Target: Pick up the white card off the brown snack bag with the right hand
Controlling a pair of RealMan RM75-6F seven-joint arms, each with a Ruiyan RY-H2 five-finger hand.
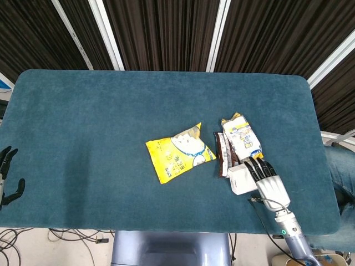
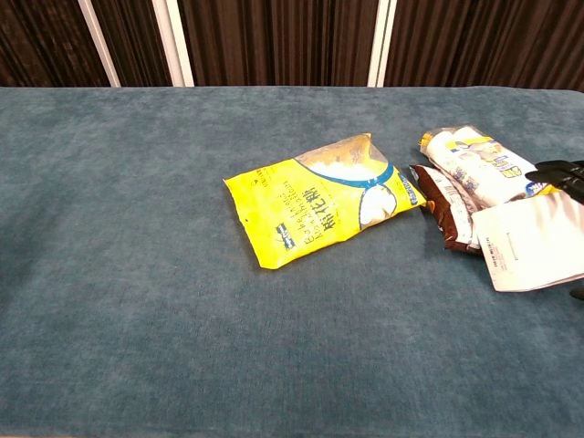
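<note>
Right hand (image 1: 268, 182) over the white card (image 1: 242, 179), fingers spread flat, gripping nothing.
Nearest, the left hand (image 1: 8, 176) hangs open off the tabletop (image 1: 100, 122) edge, well apart from the card. The card lies partly on the brown snack bag (image 1: 223, 155), the right hand's fingertips (image 2: 558, 173) at its far edge. Just beyond the card lies a white-and-yellow snack pack (image 1: 241, 138); beside the brown bag, a yellow bag (image 1: 178, 153).
</note>
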